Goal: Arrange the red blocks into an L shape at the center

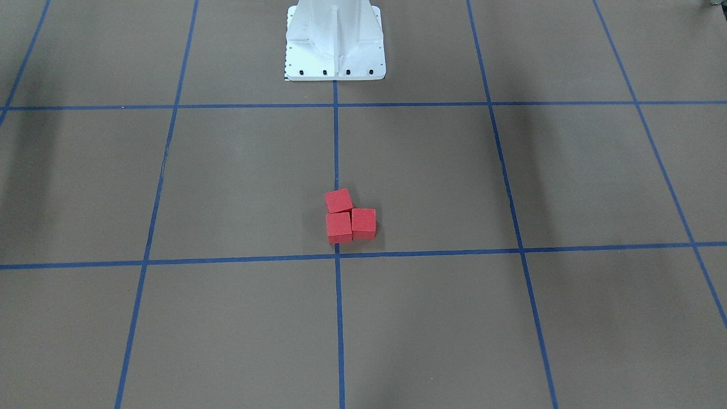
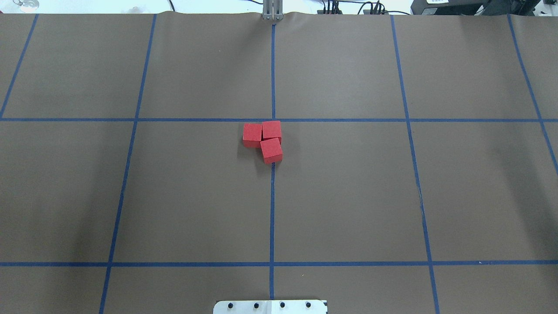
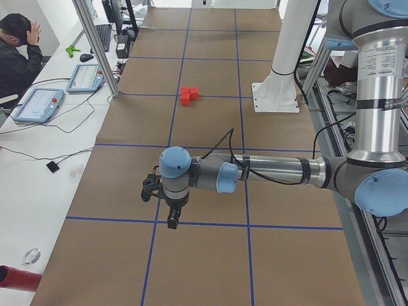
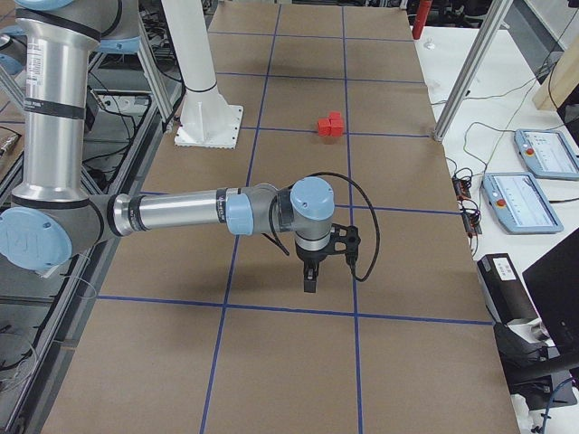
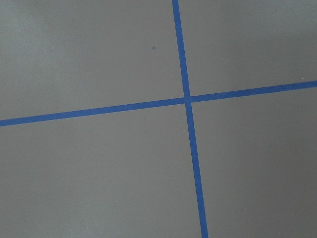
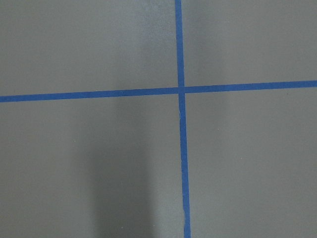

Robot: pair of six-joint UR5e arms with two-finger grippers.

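Overhead exterior view is showing the three red blocks [image 2: 263, 141] lying touching in an L, just beside the center crossing [image 2: 273, 120] on the robot's side. Well apart, the left gripper [image 3: 172, 222] and the right gripper [image 4: 310, 285] are hanging above the table; I cannot tell how their jaws stand.

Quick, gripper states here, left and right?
Left gripper: open or shut cannot be told, side view only; it holds none of the three red blocks.
Right gripper: cannot be told either, side view only; no block in it.

white bench [image 3: 38, 172] well apart from left gripper [image 3: 172, 222]: two teach pendants [image 3: 38, 104], keyboard [image 3: 103, 37], seated operator [image 3: 16, 54], red cylinder [image 3: 16, 278].
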